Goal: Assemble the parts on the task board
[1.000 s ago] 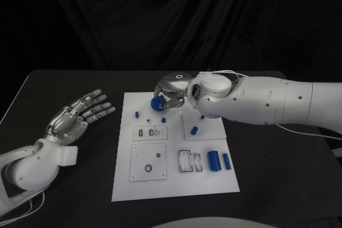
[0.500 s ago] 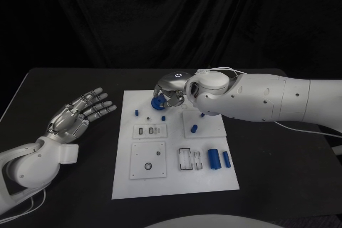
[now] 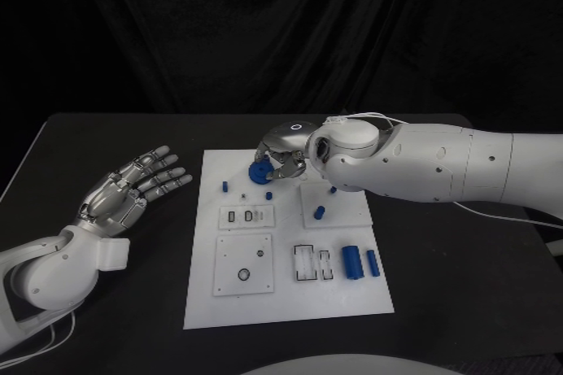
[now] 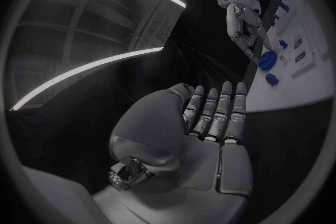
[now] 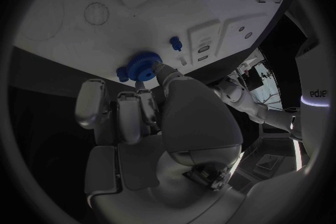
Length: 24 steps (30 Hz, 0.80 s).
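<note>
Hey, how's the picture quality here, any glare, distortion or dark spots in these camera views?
Head view: evenly lit and sharp; the white task board is bright against the black table. Left wrist view: fisheye bending, bright curved light streaks above the left hand. Right wrist view: the board edge bows, the right hand is dim and shadowed, yet the blue part it pinches reads clearly.

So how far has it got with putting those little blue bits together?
Early to midway, I'd guess. A few small blue pegs already stand upright in the task board. In hand: the right hand pinches a round blue part over the board's far end. Left to do: two blue cylinders lie loose near the front right, beside empty slots. The left hand rests open, off the board.
</note>
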{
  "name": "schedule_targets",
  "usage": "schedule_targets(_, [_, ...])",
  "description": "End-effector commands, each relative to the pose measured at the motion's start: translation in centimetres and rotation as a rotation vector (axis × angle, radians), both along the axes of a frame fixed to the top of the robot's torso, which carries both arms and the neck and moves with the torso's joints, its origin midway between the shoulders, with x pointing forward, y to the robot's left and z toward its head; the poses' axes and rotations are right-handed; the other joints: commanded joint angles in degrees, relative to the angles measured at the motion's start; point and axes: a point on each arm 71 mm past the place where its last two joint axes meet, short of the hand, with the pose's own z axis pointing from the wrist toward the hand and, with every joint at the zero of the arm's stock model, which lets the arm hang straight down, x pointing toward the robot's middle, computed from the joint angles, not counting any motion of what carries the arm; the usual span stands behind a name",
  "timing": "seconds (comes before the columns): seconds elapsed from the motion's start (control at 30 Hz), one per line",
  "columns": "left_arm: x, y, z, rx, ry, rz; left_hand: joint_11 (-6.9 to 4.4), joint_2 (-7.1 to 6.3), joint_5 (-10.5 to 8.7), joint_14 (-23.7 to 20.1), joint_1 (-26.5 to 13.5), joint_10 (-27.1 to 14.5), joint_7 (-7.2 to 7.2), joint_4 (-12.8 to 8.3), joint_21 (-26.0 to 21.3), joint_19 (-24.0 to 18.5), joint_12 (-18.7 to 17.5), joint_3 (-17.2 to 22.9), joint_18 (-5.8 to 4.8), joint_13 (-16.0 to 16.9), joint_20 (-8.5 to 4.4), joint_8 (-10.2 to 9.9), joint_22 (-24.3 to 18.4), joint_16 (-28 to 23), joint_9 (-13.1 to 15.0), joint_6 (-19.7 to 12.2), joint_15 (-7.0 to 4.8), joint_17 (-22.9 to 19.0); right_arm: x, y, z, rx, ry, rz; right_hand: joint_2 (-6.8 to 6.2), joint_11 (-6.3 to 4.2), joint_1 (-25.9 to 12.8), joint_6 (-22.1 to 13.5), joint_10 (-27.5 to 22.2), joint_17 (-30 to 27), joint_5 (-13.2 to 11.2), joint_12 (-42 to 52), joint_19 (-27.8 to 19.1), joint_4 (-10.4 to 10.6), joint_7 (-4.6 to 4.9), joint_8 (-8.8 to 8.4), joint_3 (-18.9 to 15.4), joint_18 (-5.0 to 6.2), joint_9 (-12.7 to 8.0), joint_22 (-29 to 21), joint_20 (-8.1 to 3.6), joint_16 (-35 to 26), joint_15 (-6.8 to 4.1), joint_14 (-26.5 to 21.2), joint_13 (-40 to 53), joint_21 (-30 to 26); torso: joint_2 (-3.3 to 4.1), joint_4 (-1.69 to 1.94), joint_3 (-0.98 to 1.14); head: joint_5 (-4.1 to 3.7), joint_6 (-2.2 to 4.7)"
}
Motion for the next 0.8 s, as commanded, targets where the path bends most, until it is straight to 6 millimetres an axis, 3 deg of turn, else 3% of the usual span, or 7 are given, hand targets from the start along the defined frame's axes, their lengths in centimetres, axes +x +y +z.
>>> schedule_targets(0.03, [-0.03, -0.12, 0.11, -0.016, -0.004, -0.008, 0.44, 0.15, -0.13, -0.11, -0.12, 0.05, 0.36, -0.08, 0.36, -0.38, 0.22, 0.27, -0.69, -0.05, -0.10, 0.01, 0.07, 0.27, 0.04, 0.22, 0.24, -0.09, 0.03, -0.18, -0.34, -0.028, 0.020, -0.025, 0.05, -0.06, -0.89, -1.61, -0.69, 4.88, -1.76, -0.42, -0.80, 0.49, -0.14, -0.80, -0.68, 0.64, -0.74, 1.31, -0.02, -0.38, 0.19, -0.42, 0.48, -0.68, -0.01, 0.02, 0.02, -0.08, -0.03])
schedule_targets(0.23, [-0.02, -0.13, 0.10, -0.016, -0.003, -0.009, 0.44, 0.15, -0.13, -0.11, -0.12, 0.05, 0.36, -0.08, 0.36, -0.38, 0.22, 0.27, -0.69, -0.05, -0.10, 0.01, 0.07, 0.27, 0.04, 0.22, 0.24, -0.09, 0.13, -0.32, -0.50, -0.036, 0.027, -0.035, 0.08, 0.08, -1.43, -3.05, -1.48, 4.41, -3.68, -0.78, -1.23, 0.90, 0.06, -0.95, -1.52, 0.77, -1.52, 0.97, 0.04, -0.92, 0.29, -0.83, -0.03, -1.49, -0.04, 0.02, -0.01, -0.12, -0.09])
schedule_targets(0.8, [0.04, -0.09, 0.06, -0.016, -0.002, -0.012, 0.49, 0.09, -0.17, -0.17, -0.20, 0.12, 0.41, -0.11, 0.38, -0.44, 0.24, 0.42, -0.75, -0.04, -0.10, -0.01, 0.08, 0.33, 0.04, 0.17, 0.30, -0.11, 0.44, -1.05, -1.16, -0.066, 0.052, -0.069, 0.69, 0.39, -1.98, -2.93, -3.22, 3.27, -4.16, -1.61, -2.29, 1.49, 0.48, -0.60, -2.00, 1.11, -1.87, 0.05, 0.19, -2.03, 0.52, -1.73, -1.25, -3.00, -0.03, 0.09, -0.02, -0.18, -0.19])
